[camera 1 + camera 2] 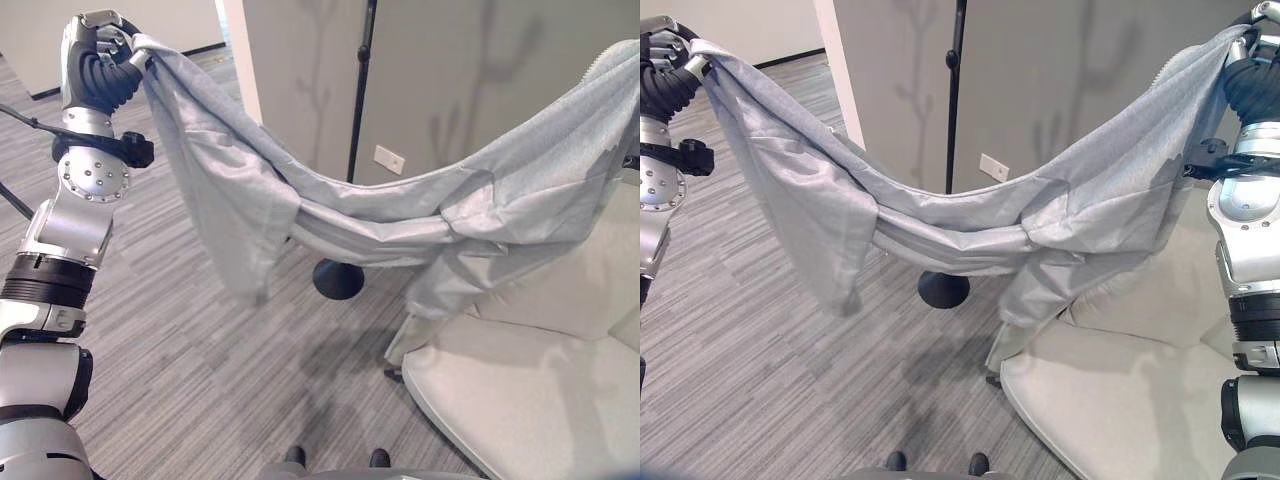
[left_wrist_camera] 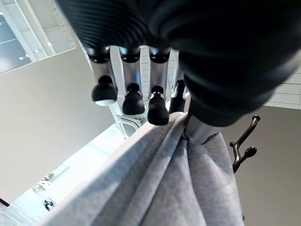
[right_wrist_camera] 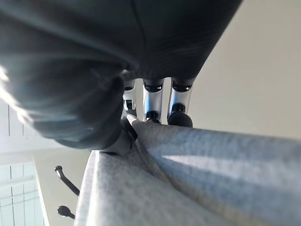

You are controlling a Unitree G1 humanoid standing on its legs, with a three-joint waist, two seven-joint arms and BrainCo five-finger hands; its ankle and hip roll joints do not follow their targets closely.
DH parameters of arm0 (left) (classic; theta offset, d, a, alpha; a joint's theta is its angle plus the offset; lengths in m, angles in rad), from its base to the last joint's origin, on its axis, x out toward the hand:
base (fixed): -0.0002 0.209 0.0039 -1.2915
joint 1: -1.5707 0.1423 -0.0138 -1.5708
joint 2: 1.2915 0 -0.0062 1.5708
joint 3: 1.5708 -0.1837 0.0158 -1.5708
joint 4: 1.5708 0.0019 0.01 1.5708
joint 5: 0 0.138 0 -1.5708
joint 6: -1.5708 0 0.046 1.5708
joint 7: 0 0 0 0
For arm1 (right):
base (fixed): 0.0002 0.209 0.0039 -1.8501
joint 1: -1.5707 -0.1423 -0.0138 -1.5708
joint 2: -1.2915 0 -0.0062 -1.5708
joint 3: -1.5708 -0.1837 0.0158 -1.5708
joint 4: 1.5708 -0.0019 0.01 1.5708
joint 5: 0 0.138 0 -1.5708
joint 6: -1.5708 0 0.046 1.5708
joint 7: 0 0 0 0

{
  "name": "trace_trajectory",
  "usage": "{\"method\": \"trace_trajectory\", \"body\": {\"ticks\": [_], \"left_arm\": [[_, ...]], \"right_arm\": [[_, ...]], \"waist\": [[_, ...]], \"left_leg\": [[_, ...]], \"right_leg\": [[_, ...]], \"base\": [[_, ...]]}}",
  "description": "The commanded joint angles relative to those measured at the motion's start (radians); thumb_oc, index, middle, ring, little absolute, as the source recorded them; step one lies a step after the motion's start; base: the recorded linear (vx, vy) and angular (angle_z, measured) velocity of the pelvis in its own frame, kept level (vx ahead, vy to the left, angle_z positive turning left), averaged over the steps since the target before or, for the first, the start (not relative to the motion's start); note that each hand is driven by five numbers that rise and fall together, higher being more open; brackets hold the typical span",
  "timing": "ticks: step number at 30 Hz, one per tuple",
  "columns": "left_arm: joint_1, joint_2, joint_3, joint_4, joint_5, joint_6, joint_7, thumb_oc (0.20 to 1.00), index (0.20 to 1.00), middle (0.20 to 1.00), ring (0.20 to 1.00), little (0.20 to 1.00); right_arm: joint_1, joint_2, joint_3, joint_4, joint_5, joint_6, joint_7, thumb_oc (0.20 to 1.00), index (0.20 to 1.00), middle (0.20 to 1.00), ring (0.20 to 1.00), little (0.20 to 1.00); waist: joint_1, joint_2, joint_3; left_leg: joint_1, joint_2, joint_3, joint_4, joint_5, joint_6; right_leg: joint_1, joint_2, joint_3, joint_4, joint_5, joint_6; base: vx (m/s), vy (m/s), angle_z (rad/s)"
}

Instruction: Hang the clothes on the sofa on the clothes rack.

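A light grey hooded garment (image 1: 970,215) hangs stretched between my two raised hands and sags in the middle. My left hand (image 1: 98,55) is shut on one end at the upper left; its wrist view shows the thumb pinching the cloth (image 2: 160,183) against the fingers (image 2: 132,101). My right hand (image 1: 1250,60) is shut on the other end at the upper right, with cloth (image 3: 197,179) gripped under the fingers (image 3: 178,110). The clothes rack's black pole (image 1: 955,95) and round base (image 1: 943,290) stand behind the garment. Its hooks (image 2: 244,143) show past my left hand.
A pale cushioned sofa (image 1: 1120,400) sits at the lower right, under the garment's right part. A grey wall with a white socket plate (image 1: 993,167) stands behind the rack. Striped grey carpet (image 1: 200,370) covers the floor on the left.
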Motion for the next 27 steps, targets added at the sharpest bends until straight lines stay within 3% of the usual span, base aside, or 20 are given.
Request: {"method": "trace_trajectory", "body": {"ticks": [1,3,5,8,18,22,24,27], "left_arm": [[-0.037,0.027,0.028,-0.029,-0.028,-0.04,0.009,0.2,0.2,0.2,0.2,0.2],[-0.067,0.037,-0.001,-0.021,-0.034,-0.038,0.009,0.2,0.2,0.2,0.2,0.2],[-0.057,0.04,-0.001,-0.013,-0.021,-0.033,0.01,0.2,0.2,0.2,0.2,0.2],[-0.045,0.037,-0.002,-0.016,-0.013,-0.034,0.005,0.2,0.2,0.2,0.2,0.2],[-0.086,0.067,-0.027,-0.022,-0.013,-0.037,0.009,0.2,0.2,0.2,0.2,0.2],[-0.091,0.061,-0.032,-0.049,-0.005,-0.029,-0.006,0.2,0.2,0.2,0.2,0.2],[-0.109,0.059,-0.048,-0.048,-0.003,-0.022,-0.007,0.2,0.2,0.2,0.2,0.2],[-0.109,0.063,-0.039,-0.05,-0.002,-0.021,-0.009,0.2,0.2,0.2,0.2,0.2]], "right_arm": [[-0.041,-0.06,-0.019,-0.023,0.022,-0.027,-0.008,0.2,0.2,0.2,0.2,0.2],[-0.032,-0.07,-0.028,-0.031,0.023,-0.031,-0.019,0.2,0.2,0.2,0.2,0.2],[0.008,-0.07,-0.06,-0.024,0.009,-0.024,-0.02,0.2,0.2,0.2,0.2,0.2],[0.029,-0.059,-0.075,-0.029,-0.004,-0.018,-0.024,0.2,0.2,0.2,0.2,0.2],[-0.023,-0.032,-0.038,-0.026,-0.023,-0.01,-0.033,0.2,0.2,0.2,0.2,0.2],[-0.001,-0.029,-0.052,-0.028,-0.024,-0.003,-0.017,0.2,0.2,0.2,0.2,0.2],[-0.017,-0.037,-0.043,-0.035,-0.027,-0.003,-0.013,0.2,0.2,0.2,0.2,0.2],[-0.021,-0.034,-0.041,-0.027,-0.019,-0.013,-0.012,0.2,0.2,0.2,0.2,0.2]], "waist": [[-0.002,0.011,-0.048],[0.004,0.021,-0.053],[0.004,0.048,-0.093],[-0.007,0.049,-0.116],[-0.005,0.046,-0.109],[-0.012,0.05,-0.089],[-0.027,0.063,-0.057],[-0.026,0.072,-0.039]], "left_leg": [[-0.065,0.035,0.027,0.061,-0.104,-0.027],[-0.066,0.08,0.017,-0.101,-0.038,-0.022],[0.01,0.078,0.007,-0.316,0.026,-0.034],[0.032,0.06,0.023,-0.321,0.015,-0.036],[0.063,0.006,0.091,-0.321,-0.036,0.02],[0.087,-0.012,0.082,-0.321,-0.051,0.047],[0.115,-0.019,0.06,-0.321,-0.061,0.073],[0.127,-0.011,0.057,-0.321,-0.067,0.079]], "right_leg": [[0.06,0.016,-0.027,-0.047,-0.008,0.105],[0.064,0.016,-0.03,-0.054,-0.018,0.122],[0.074,0.014,-0.029,-0.054,-0.047,0.132],[0.074,-0.012,-0.028,-0.054,-0.042,0.145],[0.026,-0.108,0.018,-0.01,0.006,0.2],[-0.026,-0.122,0.049,0.168,0.029,0.199],[-0.101,-0.119,0.094,0.344,0.102,0.182],[-0.15,-0.114,0.106,0.426,0.084,0.175]], "base": [[0.14,0.089,0.25],[0.2,0.115,0.13],[0.27,0.186,0.18],[0.2,0.165,-0.12],[0.11,0.153,-0.23],[0.09,0.181,0.03],[0.06,0.187,-0.07],[0.04,0.08,-0.02]]}}
